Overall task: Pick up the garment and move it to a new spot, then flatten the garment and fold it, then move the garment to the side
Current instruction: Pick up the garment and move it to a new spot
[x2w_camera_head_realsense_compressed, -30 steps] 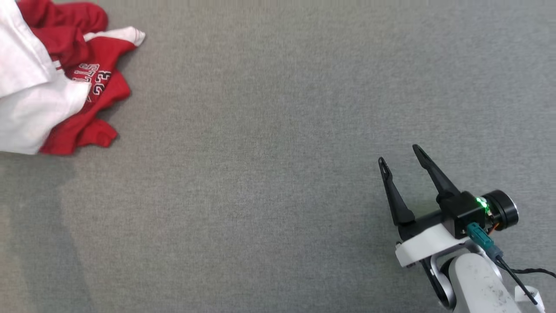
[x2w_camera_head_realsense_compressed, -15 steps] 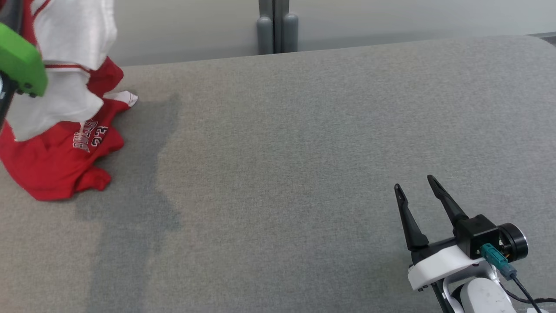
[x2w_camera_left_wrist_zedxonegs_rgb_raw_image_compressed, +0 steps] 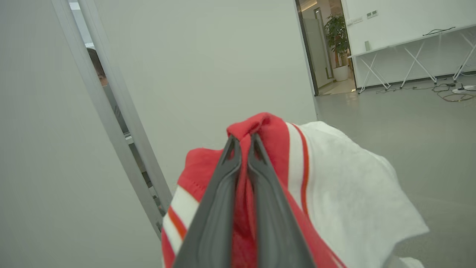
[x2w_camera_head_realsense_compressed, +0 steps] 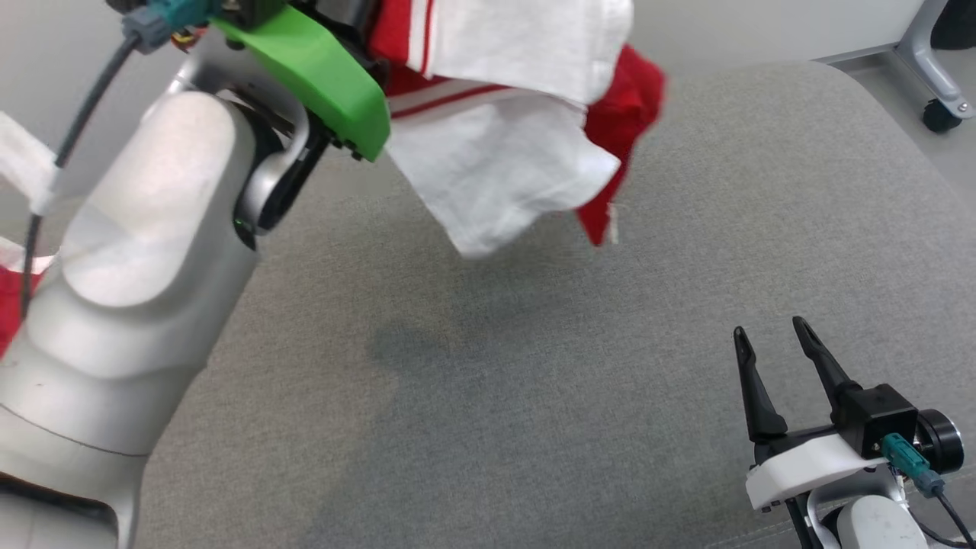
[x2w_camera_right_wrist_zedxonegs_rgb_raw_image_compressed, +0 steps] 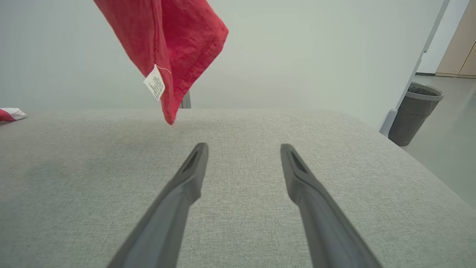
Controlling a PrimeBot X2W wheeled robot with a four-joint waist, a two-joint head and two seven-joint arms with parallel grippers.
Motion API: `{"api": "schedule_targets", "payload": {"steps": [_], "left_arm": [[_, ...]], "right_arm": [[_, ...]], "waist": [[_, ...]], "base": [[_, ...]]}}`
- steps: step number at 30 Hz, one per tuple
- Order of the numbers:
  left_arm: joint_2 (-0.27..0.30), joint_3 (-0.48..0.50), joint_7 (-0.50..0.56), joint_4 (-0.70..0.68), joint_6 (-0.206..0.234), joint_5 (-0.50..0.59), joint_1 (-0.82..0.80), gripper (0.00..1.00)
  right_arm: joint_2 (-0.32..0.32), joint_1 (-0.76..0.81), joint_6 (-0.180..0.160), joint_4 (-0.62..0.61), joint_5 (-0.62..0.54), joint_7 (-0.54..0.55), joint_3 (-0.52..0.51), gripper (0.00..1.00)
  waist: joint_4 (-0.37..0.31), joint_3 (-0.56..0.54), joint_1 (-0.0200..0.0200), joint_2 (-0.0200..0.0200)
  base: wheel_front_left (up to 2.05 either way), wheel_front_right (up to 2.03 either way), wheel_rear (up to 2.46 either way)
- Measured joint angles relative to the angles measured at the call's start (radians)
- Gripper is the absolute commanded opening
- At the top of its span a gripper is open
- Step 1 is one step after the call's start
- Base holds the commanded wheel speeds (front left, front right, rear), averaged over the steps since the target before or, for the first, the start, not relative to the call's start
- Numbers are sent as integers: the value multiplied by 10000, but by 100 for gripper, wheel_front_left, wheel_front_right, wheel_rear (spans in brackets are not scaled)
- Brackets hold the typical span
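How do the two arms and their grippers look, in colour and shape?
Each has two long, dark, tapering fingers. The left gripper sits on a bright green bracket, the right gripper on a white bracket. The left forearm is pale, smooth and rounded. A teal plug with a black cable joins each wrist.
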Motion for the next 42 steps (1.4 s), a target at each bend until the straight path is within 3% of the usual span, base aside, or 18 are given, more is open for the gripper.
{"api": "schedule_targets", "payload": {"steps": [5, 11, 24, 25, 26, 27, 28, 34, 42], "left_arm": [[-326, -585, -395, 1103, -6, -276, 1154, 0], [-213, -1030, -882, 3246, -15, -700, 2119, 0], [-330, -872, -2188, 6328, -25, -1016, 1941, 0], [-353, -853, -2201, 6462, -25, -1016, 1924, 15], [-380, -846, -2247, 6562, -25, -1016, 1922, 45], [-397, -813, -2276, 6627, -25, -1016, 1917, 89], [-420, -779, -2288, 6679, -25, -1016, 1896, 100], [-430, 90, -2337, 5730, -23, -794, 2044, 100], [-591, 2119, -2351, 3229, 261, 224, 4408, 100]], "right_arm": [[0, -191, 0, -36, 173, 0, 31, 100], [2, -430, 0, -88, 244, 0, 155, 100], [4, -1122, 0, -203, 242, 0, 261, 100], [2, -1161, 0, -207, 242, 0, 293, 100], [2, -1183, 0, -211, 244, 0, 320, 100], [4, -1197, 0, -211, 244, 0, 339, 100], [4, -1213, 0, -211, 242, 0, 349, 100], [2, -1218, 0, -167, 146, 0, 272, 100], [6, -909, 0, -77, -6, 0, 165, 100]], "waist": [[-150, 373, 0, -1], [-308, 952, 0, -1], [-516, 2193, 0, -1], [-516, 2258, 0, -1], [-511, 2314, 0, -1], [-503, 2348, 0, -1], [-481, 2371, 0, -1], [-298, 2163, 0, -1], [55, 1319, 0, -1]], "base": [[0, 0, 0], [0, 0, 0], [0, 0, 0], [0, 0, 0], [0, 0, 0], [0, 0, 0], [0, 0, 0], [0, 0, 0], [0, 0, 0]]}}
